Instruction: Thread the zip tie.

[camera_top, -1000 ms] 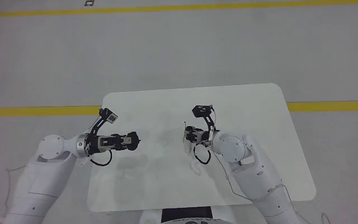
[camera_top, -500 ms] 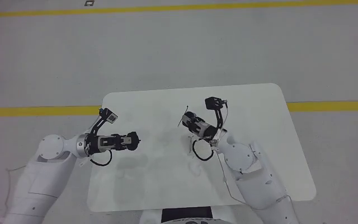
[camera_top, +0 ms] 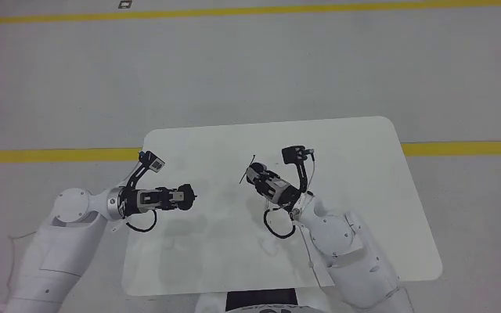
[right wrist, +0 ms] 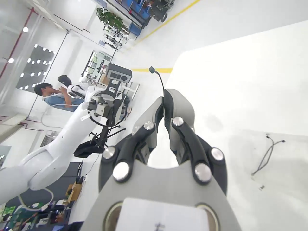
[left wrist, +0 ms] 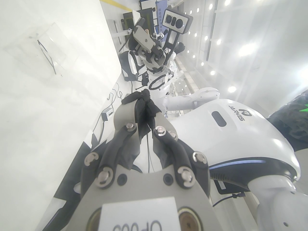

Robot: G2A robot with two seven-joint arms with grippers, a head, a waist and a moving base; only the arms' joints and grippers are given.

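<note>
the right end effector (right wrist: 164,97) has its fingers pressed together on the strap of the zip tie (right wrist: 161,82), pinching it so that a short curved length and the small blocky end stand free beyond the fingertips; that leaves the end exposed for mating and not buried in the grip. in the top view this end effector (camera_top: 254,174) hangs above the middle of the desk (camera_top: 352,156), aimed toward the far left, past the left end effector (camera_top: 188,196), with open desk between the two. the left end effector (left wrist: 144,99) is also closed, ragged black material bunched at its tips. a thin dark line runs down between its fingers, and i cannot tell whether that is part of a tie. the two are at about the same height, but not lined up for feeding one end through. a clear sheet (right wrist: 284,159) lies flat on the desk with loose ties (right wrist: 269,150) on it, well apart from both.
</note>
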